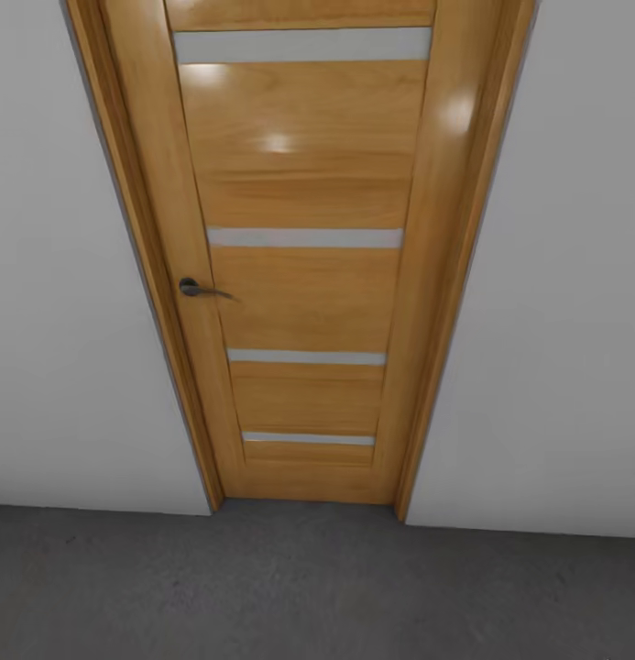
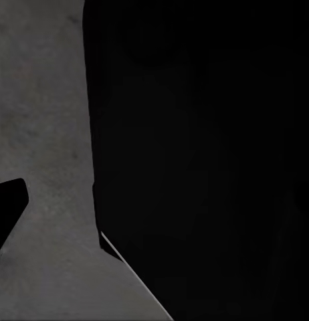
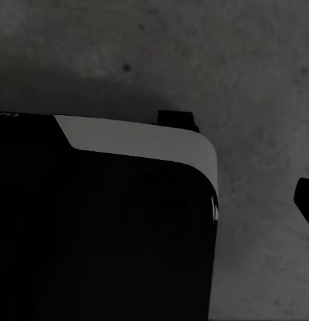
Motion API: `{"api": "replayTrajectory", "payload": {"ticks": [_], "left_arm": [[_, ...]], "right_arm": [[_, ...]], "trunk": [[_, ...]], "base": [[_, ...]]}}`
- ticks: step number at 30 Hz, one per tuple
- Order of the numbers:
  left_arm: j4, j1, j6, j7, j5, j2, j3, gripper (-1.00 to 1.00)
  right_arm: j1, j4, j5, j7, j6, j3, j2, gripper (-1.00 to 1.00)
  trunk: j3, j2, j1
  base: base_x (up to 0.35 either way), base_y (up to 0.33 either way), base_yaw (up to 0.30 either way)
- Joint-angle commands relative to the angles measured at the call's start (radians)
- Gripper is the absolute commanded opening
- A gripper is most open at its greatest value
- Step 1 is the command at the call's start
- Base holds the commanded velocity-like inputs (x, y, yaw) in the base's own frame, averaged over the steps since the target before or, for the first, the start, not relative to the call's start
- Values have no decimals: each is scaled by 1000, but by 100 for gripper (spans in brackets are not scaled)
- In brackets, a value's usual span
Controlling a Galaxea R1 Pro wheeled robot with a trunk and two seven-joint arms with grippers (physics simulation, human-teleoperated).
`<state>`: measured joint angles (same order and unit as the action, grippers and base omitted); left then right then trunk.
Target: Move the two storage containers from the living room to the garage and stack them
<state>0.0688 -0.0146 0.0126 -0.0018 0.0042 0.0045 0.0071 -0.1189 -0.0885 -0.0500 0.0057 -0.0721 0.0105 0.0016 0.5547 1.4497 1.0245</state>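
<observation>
Concrete floor (image 1: pixel 308 587), mottled dark grey, meets plain white walls (image 1: pixel 60 321). Closed wooden door (image 1: pixel 303 275) stands ahead. Finger state: cannot tell.

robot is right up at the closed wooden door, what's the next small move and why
Probably reach for the dark metal lever handle on the closed honey-coloured wooden door with pale horizontal strips. The door fills the way ahead between plain white walls, and the rough dark-grey concrete floor before it carries neither storage container, so the way on seems to be through it.

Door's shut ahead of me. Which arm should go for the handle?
Left, probably: the handle sits on the door's left side in the head view, the left arm's side. Both wrist views show floor and large black shapes up close, so neither arm is raised.
</observation>
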Motion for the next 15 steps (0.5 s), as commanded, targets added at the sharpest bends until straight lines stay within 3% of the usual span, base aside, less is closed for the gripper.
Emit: {"api": "replayTrajectory", "payload": {"ticks": [1,7,15], "left_arm": [[2,-1,1,0,0,0,1,100],[2,-1,1,0,0,-1,1,100],[2,-1,1,0,0,0,1,100]], "right_arm": [[-1,1,-5,0,-3,0,0,100],[-1,1,-5,0,-3,0,0,100],[-1,1,-4,0,-3,-1,1,100]], "trunk": [[1,0,1],[1,0,1],[3,0,1]], "base": [[286,230,-278],[286,230,-225],[287,224,-27]]}}
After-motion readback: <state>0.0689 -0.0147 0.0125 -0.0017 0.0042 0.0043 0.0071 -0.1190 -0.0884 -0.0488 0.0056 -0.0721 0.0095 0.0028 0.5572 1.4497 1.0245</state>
